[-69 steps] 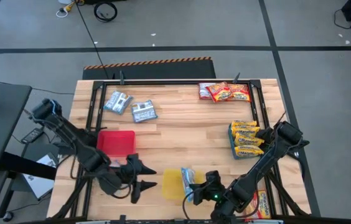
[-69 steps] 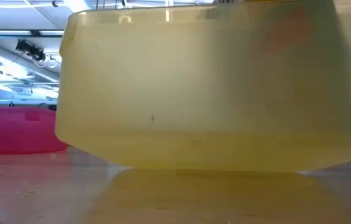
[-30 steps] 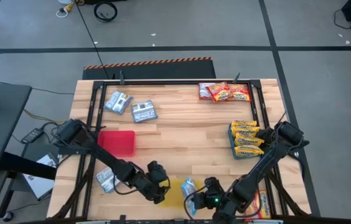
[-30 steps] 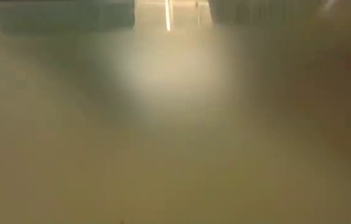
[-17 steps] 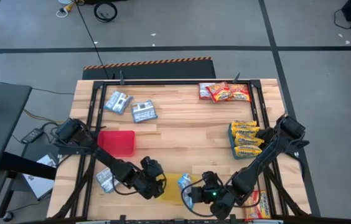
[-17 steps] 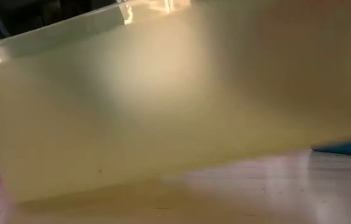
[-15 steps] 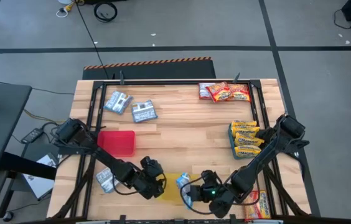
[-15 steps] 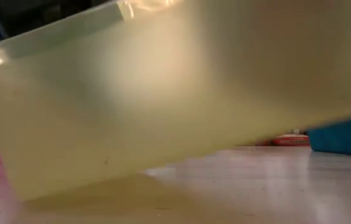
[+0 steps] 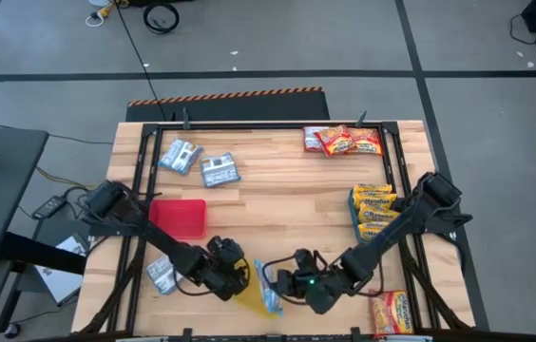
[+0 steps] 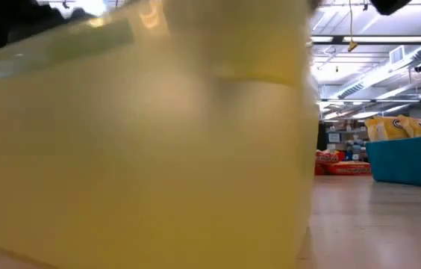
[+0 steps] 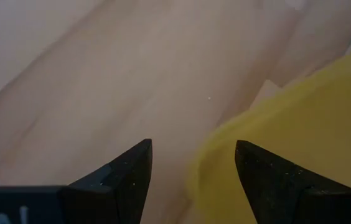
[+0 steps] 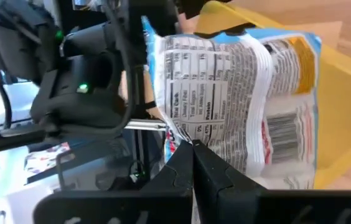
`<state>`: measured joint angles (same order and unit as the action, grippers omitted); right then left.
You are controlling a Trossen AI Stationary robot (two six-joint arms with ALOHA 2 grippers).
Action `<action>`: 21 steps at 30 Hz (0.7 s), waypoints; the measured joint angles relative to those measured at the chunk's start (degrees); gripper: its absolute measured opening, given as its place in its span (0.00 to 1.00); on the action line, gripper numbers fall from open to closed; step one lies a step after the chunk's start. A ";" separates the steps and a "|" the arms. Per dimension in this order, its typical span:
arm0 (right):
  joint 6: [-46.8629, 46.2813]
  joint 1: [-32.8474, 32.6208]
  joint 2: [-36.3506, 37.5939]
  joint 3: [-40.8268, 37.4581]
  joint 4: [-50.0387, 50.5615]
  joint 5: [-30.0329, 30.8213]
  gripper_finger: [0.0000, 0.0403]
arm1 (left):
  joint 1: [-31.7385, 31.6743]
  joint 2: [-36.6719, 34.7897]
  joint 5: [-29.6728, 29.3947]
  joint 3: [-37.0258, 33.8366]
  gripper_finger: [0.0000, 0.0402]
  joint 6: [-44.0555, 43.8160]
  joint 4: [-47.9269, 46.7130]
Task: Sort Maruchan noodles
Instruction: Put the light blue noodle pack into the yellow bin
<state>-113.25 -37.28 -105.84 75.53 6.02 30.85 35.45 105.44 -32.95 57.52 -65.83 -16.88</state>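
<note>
A blue-and-white packet of Maruchan noodles is up over the yellow tray near the table's front edge, with my right gripper shut on it. My left gripper stands open at the tray's left side. The tray's rim runs into the gap between the fingers, close to one of them. In the low view the yellow tray fills the left of the picture and sits tilted. Other packets lie in groups around the table. My right gripper pinches the packet at one edge, near a corner, between its two shut fingertips. It comes from the table's right, slanting down. The packet stands up past the fingers, printed back toward the wrist camera, over the yellow tray. My left gripper: I cannot tell whether a finger touches the tray's rim.
A red tray lies at the left and a blue tray holding yellow packets at the right. Red packets lie at the far edge and blue-white ones far left. Single packets lie near left and near right.
My right gripper has moved toward the table's left and up, carrying the blue-and-white packet over the yellow tray. The tray has shifted toward the left, turned about and tipped. My left gripper has rolled at the wrist beside the tray, still open.
</note>
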 joint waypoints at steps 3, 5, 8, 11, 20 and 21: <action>-1.47 0.42 0.00 0.02 -0.18 0.23 0.01 | 0.16 -2.09 -0.21 0.02 0.58 -2.92 -4.08; -3.81 0.35 0.00 -0.05 -0.19 1.97 0.01 | 0.19 -3.50 -1.00 0.03 0.58 -4.37 -5.27; -6.82 0.07 0.00 -0.72 -2.34 5.83 0.01 | 0.19 -4.88 -1.97 0.11 0.58 -6.09 -5.89; -4.64 0.10 0.02 -1.36 -8.13 7.78 0.01 | 0.19 -6.07 -2.36 0.11 0.58 -6.85 -6.07; -1.12 0.66 0.04 -1.60 -6.61 7.12 0.01 | 0.01 -12.06 -1.39 0.22 0.58 -7.00 -22.84; -1.12 1.14 0.04 -1.60 -5.41 6.89 0.01 | 0.13 -12.20 -0.68 0.22 0.58 -7.02 -25.57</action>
<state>-114.37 -36.15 -105.80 73.93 0.61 37.74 35.58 93.24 -33.63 57.74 -72.84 -42.45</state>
